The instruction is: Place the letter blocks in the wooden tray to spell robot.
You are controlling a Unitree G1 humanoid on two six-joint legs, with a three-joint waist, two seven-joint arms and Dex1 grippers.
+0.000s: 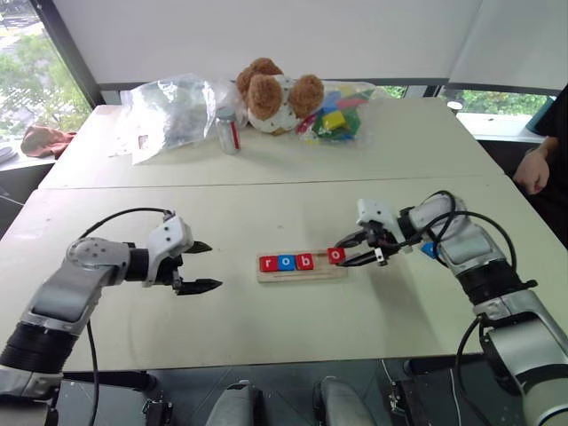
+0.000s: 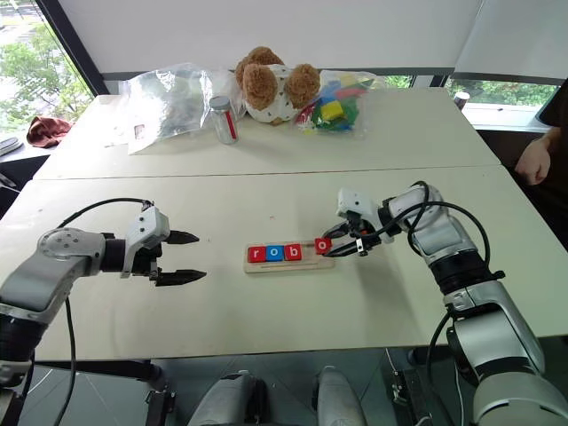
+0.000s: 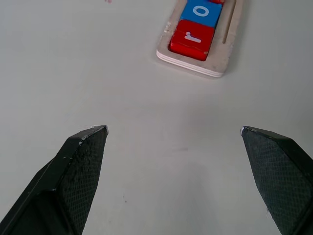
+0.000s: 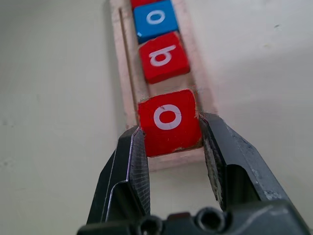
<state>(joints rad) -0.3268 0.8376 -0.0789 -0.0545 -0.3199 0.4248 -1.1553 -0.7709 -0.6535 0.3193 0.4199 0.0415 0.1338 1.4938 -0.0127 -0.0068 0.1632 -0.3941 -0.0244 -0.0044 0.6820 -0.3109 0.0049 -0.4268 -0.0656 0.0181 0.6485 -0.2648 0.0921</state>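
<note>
So the right pincer (image 4: 168, 147) is clamped on a red "o" block (image 4: 168, 120), holding it right at the right-hand end of the wooden tray (image 1: 302, 273), which sits about mid-surface, closer to the front edge than the back. Already seated in the tray from its left end: red "r" (image 1: 268, 263), blue "o" (image 1: 286, 262), red "b" (image 1: 304, 261). The held block looks a bit tilted and I think it's riding on the tray's end lip rather than down between the rails, though it's hard to be sure from here. To do this bit well I'd level the tile, line it up with the rails, slide it in snug beside the "b", and only then let go, otherwise it'll likely sit cocked. There's what may be a blue tile (image 1: 429, 250) tucked behind the right wrist, probably the "t". The left pincer (image 1: 201, 266) hangs wide apart and empty over the surface, left of the tray.
</note>
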